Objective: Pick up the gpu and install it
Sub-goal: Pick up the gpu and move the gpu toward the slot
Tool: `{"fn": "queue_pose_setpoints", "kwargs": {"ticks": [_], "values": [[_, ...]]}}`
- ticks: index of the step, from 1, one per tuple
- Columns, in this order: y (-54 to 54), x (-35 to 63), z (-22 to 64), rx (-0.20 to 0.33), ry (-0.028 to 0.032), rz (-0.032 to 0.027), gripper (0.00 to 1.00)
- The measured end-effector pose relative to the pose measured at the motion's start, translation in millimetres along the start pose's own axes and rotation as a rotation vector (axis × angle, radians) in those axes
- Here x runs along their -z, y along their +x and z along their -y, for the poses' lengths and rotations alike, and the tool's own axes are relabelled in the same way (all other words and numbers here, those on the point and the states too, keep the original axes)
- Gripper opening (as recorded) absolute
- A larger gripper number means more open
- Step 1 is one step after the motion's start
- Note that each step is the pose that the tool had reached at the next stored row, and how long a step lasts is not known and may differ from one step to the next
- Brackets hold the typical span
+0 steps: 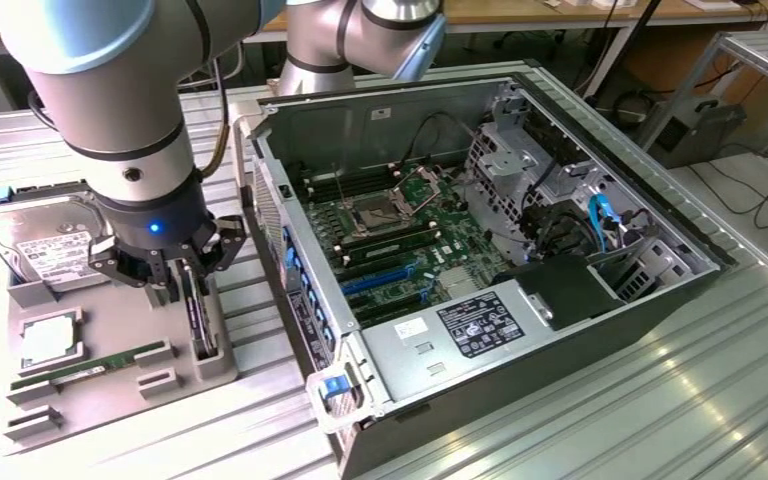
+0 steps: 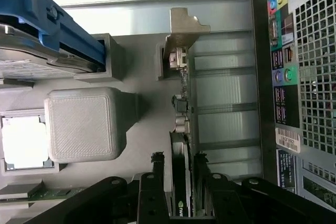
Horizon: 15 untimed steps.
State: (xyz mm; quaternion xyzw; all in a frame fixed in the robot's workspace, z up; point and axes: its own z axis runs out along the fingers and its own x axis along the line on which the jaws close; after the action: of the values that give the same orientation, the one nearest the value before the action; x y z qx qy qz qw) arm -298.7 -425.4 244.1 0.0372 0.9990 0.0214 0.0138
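**Straddling the gpu in its holder tray**

I see the jaws part open and low over the gpu [image 1: 201, 312], one on each side of it; I cannot tell whether they touch it. The gpu stands on edge in a slot of the grey holder tray [image 1: 131, 325] on the desk [image 1: 651, 400], at the exterior view's left, just beside the open computer case [image 1: 357, 120].
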Motion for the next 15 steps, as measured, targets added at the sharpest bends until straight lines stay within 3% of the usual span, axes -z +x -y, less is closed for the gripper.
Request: {"fn": "queue_pose_setpoints", "kwargs": {"ticks": [15], "values": [[0.1,-1.2,0.0,0.0,0.0,0.0,0.36]]}}
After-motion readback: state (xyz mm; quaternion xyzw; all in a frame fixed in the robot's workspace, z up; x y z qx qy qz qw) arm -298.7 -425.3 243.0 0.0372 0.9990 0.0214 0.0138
